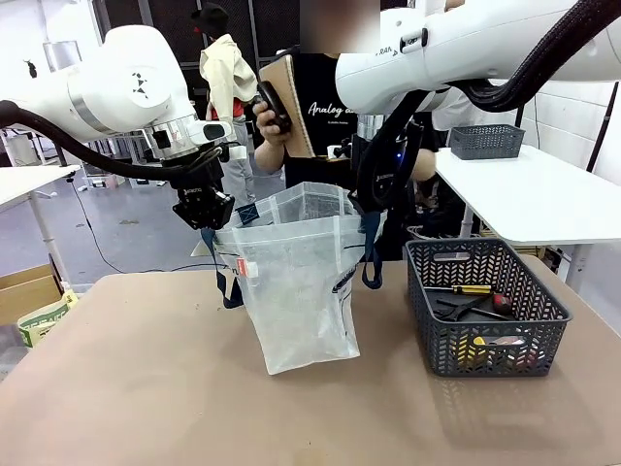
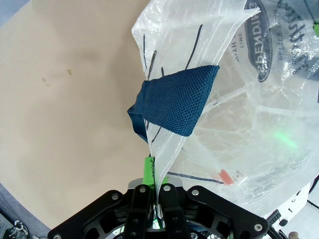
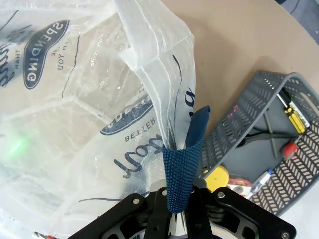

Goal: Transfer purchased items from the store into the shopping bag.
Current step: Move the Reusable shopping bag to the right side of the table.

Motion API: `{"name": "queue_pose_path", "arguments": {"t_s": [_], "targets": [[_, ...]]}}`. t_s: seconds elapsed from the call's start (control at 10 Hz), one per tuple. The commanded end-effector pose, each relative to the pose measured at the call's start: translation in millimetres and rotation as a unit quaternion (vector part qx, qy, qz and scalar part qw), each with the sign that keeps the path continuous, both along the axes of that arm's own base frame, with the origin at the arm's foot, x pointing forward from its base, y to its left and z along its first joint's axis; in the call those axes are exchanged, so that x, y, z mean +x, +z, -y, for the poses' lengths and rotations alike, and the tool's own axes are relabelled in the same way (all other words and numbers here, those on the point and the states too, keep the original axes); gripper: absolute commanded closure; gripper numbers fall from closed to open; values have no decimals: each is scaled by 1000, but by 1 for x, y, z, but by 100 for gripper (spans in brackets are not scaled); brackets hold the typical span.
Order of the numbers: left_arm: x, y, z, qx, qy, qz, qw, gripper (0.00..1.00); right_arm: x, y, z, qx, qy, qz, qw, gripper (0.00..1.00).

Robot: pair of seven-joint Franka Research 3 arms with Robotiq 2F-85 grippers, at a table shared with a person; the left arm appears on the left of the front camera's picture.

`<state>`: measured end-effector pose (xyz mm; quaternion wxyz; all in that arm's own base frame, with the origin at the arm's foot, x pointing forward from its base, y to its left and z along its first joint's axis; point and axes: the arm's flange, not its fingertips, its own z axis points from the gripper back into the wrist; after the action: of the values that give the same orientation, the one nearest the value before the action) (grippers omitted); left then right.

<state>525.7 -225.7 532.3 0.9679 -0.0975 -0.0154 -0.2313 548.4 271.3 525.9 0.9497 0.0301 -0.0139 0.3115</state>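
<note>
Left claw (image 1: pixel 204 216) comes in from the left, pinched tight on the left top edge of the bag (image 1: pixel 296 282). In the left wrist view the claw (image 2: pixel 157 191) has the thin plastic edge of the bag (image 2: pixel 239 124) clamped between its fingers, green pad (image 2: pixel 148 169) against it, blue strap (image 2: pixel 174 102) folded just above. Right claw (image 1: pixel 367 199) is on the right top edge. In the right wrist view the claw (image 3: pixel 174 199) is clamped narrow on the bag (image 3: pixel 75 99) edge together with the blue strap (image 3: pixel 182 174). The bag hangs between both claws, mouth spread open, bottom touching the worktop (image 1: pixel 146 388) near the middle.

Grey basket (image 1: pixel 485 340) sits on the worktop just right of the bag, not touching it. Inside are a screwdriver (image 1: pixel 461 289) with a yellow-black handle and something yellow (image 1: pixel 473 349) low at the front wall. The right wrist view shows the basket (image 3: pixel 249 114) with the screwdriver (image 3: pixel 291 112), a red-tipped piece (image 3: pixel 288 148) and a yellow round thing (image 3: pixel 218 178).

A person (image 1: pixel 320 116) stands behind the bag, holding a flat brown board (image 1: pixel 291 102) at the chest.
</note>
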Motion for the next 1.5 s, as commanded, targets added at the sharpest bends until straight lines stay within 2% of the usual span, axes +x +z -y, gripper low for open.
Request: {"name": "queue_pose_path", "arguments": {"t_s": [0.0, 0.5, 0.7, 0.9, 1.4], "targets": [[-2, 2, -2, -9, -2, -3, 1000, 100, 1, -1, 0, 0, -1, 0, 1000, 100], [0, 0, 0, 0, 0, 0, 1000, 100, 1, -1, 0, 0, -1, 0, 1000, 100], [3, -2, 0, -9, -30, -9, 999, 100, 1, -1, 0, 0, -1, 0, 1000, 100], [3, -3, 3, -9, -45, 2, 999, 100, 1, -1, 0, 0, -1, 0, 1000, 100], [0, -3, 6, -1, -34, 3, 999, 100, 1, -1, 0, 0, -1, 0, 1000, 100]]}}
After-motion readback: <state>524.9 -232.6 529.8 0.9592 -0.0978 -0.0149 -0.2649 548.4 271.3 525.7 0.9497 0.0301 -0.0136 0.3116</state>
